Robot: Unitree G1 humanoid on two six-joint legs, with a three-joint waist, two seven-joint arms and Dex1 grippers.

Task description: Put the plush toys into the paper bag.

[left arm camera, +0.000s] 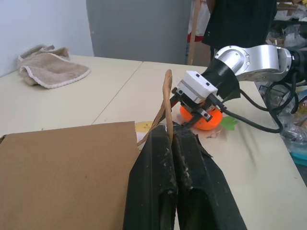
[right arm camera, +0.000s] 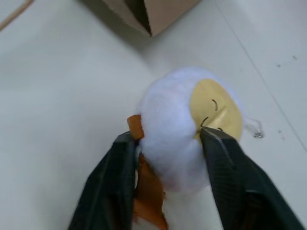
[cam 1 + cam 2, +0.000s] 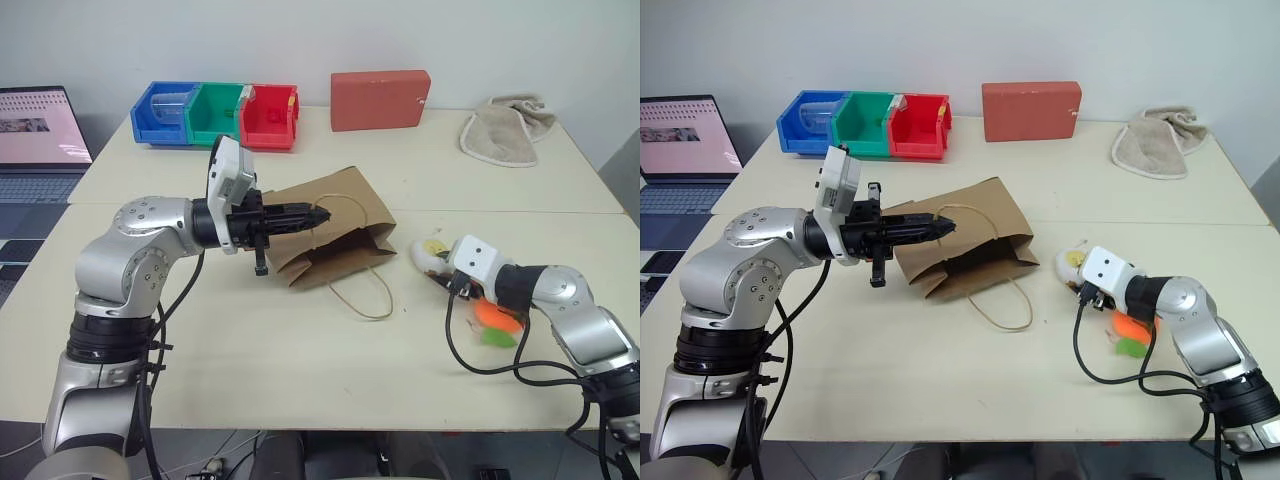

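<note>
Laptop (image 3: 35, 130) sits at far left on a separate surface, and blue, green and red bins (image 3: 215, 115) line the back of the counter (image 3: 300, 370). Left gripper (image 3: 318, 213) is raised off the counter, pointing level toward the right, its fingers (image 1: 172, 182) pressed together and pinching one tan loop handle (image 1: 166, 103) of the paper bag (image 3: 335, 235). The bag lies near mid-counter with its dark mouth facing the front edge; the second handle (image 3: 372, 295) lies loose on the counter in front of it. A red-orange block (image 3: 380, 99) stands at the back, beige cloth (image 3: 505, 128) to its right. Right gripper (image 2: 168, 139) is low on the right side of the counter, fingers (image 2: 223, 158) partly spread and set on either side of the white egg plush (image 2: 175, 129), which rests on the counter just right of the bag. The orange ball plush (image 3: 497, 318) with green leaf (image 3: 496, 338) lies on the counter under the right forearm, beside the egg.
</note>
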